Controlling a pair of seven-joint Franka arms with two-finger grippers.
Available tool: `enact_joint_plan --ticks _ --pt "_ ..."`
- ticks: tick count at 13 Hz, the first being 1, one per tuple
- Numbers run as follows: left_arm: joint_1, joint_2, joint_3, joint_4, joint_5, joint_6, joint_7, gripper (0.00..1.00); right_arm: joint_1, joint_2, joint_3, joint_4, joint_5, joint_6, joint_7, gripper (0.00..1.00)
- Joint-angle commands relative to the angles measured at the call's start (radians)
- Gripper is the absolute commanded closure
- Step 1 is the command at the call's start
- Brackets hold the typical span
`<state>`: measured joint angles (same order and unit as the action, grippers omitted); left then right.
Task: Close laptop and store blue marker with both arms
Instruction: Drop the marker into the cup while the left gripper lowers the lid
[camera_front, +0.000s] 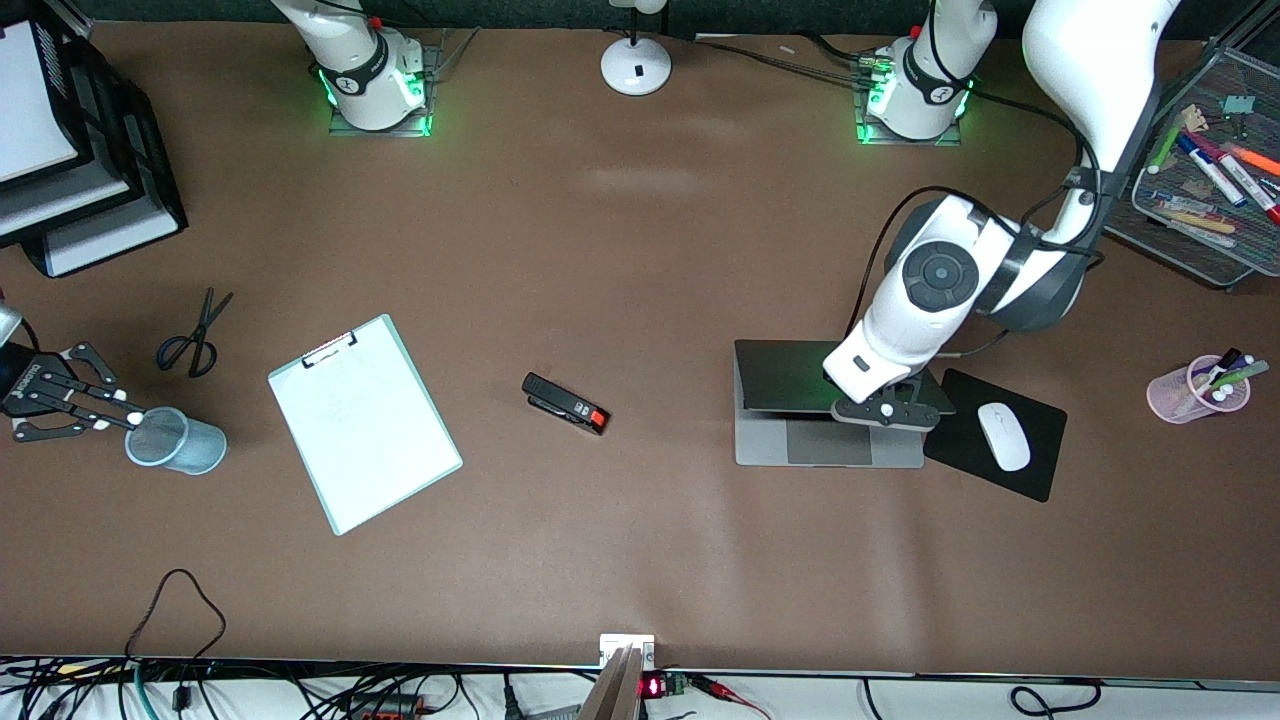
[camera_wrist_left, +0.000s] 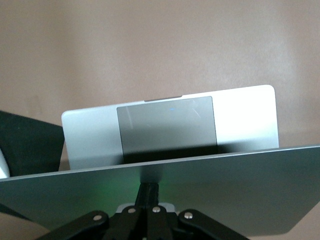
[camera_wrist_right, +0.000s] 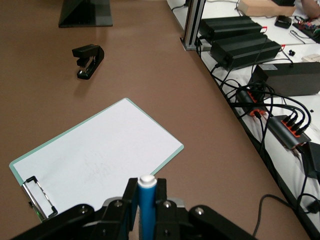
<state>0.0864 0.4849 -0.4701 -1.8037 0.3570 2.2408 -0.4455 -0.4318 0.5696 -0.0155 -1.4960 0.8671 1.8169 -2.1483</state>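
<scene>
Silver-grey laptop (camera_front: 800, 440) half shut under the left gripper (camera_front: 885, 412); marker (camera_wrist_right: 146, 205) clamped in the right gripper (camera_front: 125, 412).

At lower right of centre in the front view, the laptop was seen on the brown table (camera_front: 640, 250), its lid tilted low over the keys and the trackpad exposed. The left gripper, fingers pinched together, was pressed on the lid's back, as the left wrist view showed. A mouse (camera_front: 1003, 436) on a black pad (camera_front: 1040, 470) lay just beside the laptop. At the far left edge, the right gripper was held over a mesh cup (camera_front: 178, 440), its fingers closed on the blue marker, white end up. A clipboard (camera_front: 362, 422), scissors (camera_front: 192, 338) and a stapler (camera_front: 565, 403) lay between.
</scene>
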Motion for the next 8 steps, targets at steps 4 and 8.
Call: enact_joint_plan --ticks 4,8 --pt "0.01 0.093 0.004 0.047 0.034 0.078 0.031 1.0 -0.036 0.059 0.011 0.017 0.064 -0.027 -0.091 1.0" --pt "0.009 0.156 0.033 0.047 0.037 0.187 0.034 1.0 -0.047 0.087 0.011 0.019 0.064 -0.027 -0.102 0.95"
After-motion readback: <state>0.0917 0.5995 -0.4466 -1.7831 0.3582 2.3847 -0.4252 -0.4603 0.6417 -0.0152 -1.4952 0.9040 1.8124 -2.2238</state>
